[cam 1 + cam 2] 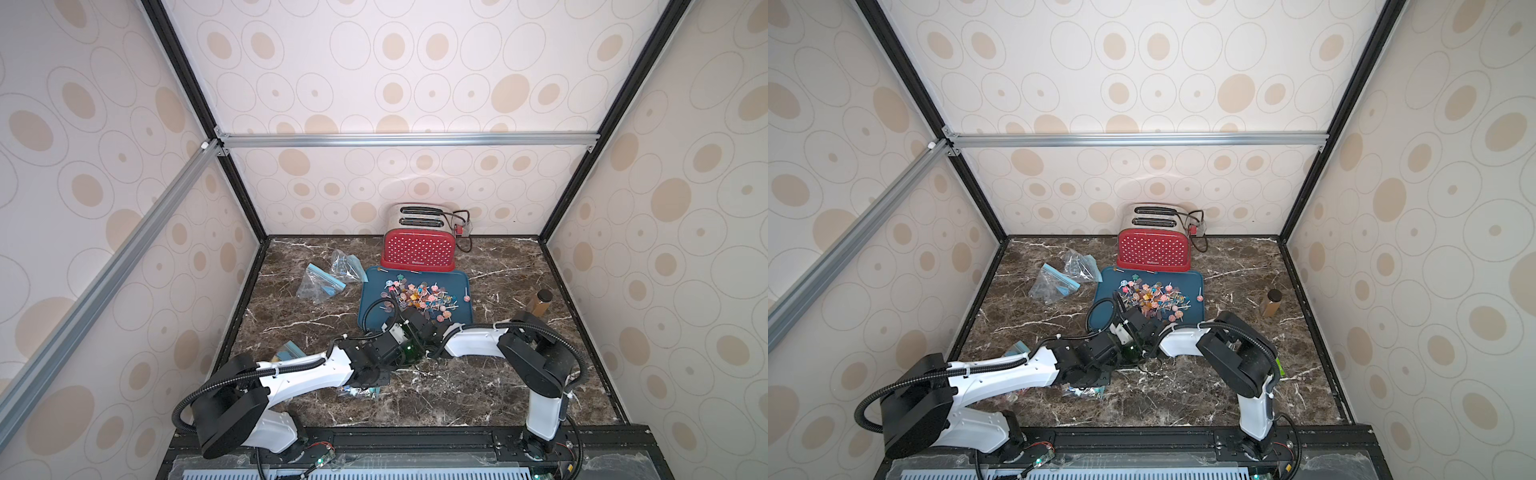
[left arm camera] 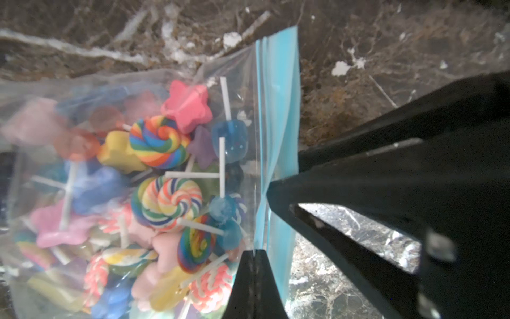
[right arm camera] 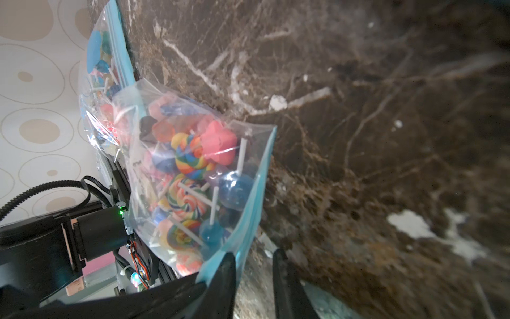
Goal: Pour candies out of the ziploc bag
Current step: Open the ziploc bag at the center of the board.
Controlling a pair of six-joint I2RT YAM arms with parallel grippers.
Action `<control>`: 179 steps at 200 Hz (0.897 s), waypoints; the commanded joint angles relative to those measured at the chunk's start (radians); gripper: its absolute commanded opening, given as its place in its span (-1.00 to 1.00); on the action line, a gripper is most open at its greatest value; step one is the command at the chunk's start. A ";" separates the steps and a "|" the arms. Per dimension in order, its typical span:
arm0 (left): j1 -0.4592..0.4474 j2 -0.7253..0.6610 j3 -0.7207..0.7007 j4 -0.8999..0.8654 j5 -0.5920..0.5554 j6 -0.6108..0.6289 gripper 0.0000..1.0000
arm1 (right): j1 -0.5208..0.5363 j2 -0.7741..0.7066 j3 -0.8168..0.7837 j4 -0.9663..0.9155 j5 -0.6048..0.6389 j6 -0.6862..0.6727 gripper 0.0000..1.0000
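A clear ziploc bag [image 2: 138,82] with a blue zip strip [image 2: 278,116] is packed with the candies [image 2: 162,198], lollipops on white sticks. My left gripper [image 2: 254,252] is shut on the bag's edge right beside the strip. My right gripper [image 3: 255,256] is open, with bare marble showing between its fingers. One of its fingers [image 3: 227,273] lies against the strip [image 3: 248,210]. In both top views the two grippers meet at the tray's near edge [image 1: 411,328] [image 1: 1138,328] and hide this bag. Loose candies [image 1: 419,297] lie on the blue tray [image 1: 370,299].
Two empty bags [image 1: 320,284] lie left of the tray. A red toaster [image 1: 419,249] stands behind it and a brown bottle [image 1: 540,307] to its right. More filled bags lie under my left arm [image 1: 357,391] and near it [image 1: 286,351].
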 commanded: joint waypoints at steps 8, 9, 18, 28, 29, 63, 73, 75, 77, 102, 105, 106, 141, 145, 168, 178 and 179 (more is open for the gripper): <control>0.010 -0.023 -0.006 -0.039 -0.034 -0.025 -1.00 | 0.012 0.028 0.009 -0.037 0.027 0.008 -0.57; 0.010 -0.023 -0.006 -0.039 -0.034 -0.024 -1.00 | 0.011 0.029 0.010 -0.037 0.027 0.008 -0.57; 0.010 -0.023 -0.010 -0.039 -0.034 -0.027 -1.00 | 0.011 0.033 0.012 -0.033 0.024 0.011 -0.57; 0.010 -0.023 -0.011 -0.035 -0.034 -0.027 -1.00 | 0.011 0.038 0.016 -0.028 0.019 0.015 -0.57; 0.010 -0.023 -0.011 -0.034 -0.033 -0.027 -1.00 | 0.011 0.039 0.017 -0.028 0.019 0.015 -0.57; 0.010 -0.016 -0.017 -0.020 -0.027 -0.027 -1.00 | 0.011 0.044 0.027 -0.008 0.007 0.025 -0.57; 0.010 -0.012 -0.018 -0.016 -0.026 -0.027 -1.00 | 0.012 0.045 0.031 -0.008 0.007 0.026 -0.57; 0.010 -0.012 -0.017 -0.015 -0.025 -0.027 -1.00 | 0.012 0.045 0.032 -0.008 0.007 0.026 -0.57; 0.010 -0.012 -0.017 -0.015 -0.025 -0.027 -1.00 | 0.012 0.045 0.033 -0.008 0.007 0.026 -0.57; 0.010 -0.009 -0.018 -0.008 -0.022 -0.027 -1.00 | 0.014 0.059 0.043 -0.011 0.006 0.027 -0.59; 0.010 -0.010 -0.017 -0.009 -0.022 -0.027 -1.00 | 0.014 0.060 0.044 -0.011 0.006 0.027 -0.61; 0.010 -0.010 -0.018 -0.009 -0.022 -0.027 -1.00 | 0.014 0.061 0.044 -0.010 0.006 0.027 -0.62; 0.010 -0.015 -0.020 -0.009 -0.025 -0.030 -1.00 | 0.016 0.072 0.042 -0.002 0.000 0.030 -0.89; 0.010 -0.015 -0.020 -0.009 -0.025 -0.030 -1.00 | 0.016 0.072 0.043 0.001 -0.001 0.030 -0.93; 0.010 -0.005 -0.016 -0.007 -0.027 -0.032 -1.00 | 0.018 0.059 0.035 0.009 -0.003 0.030 -1.00; 0.010 0.001 -0.011 -0.006 -0.028 -0.030 -1.00 | 0.019 0.051 0.030 0.012 -0.003 0.030 -1.00; 0.010 0.002 -0.011 -0.006 -0.028 -0.030 -1.00 | 0.019 0.051 0.029 0.012 -0.003 0.030 -1.00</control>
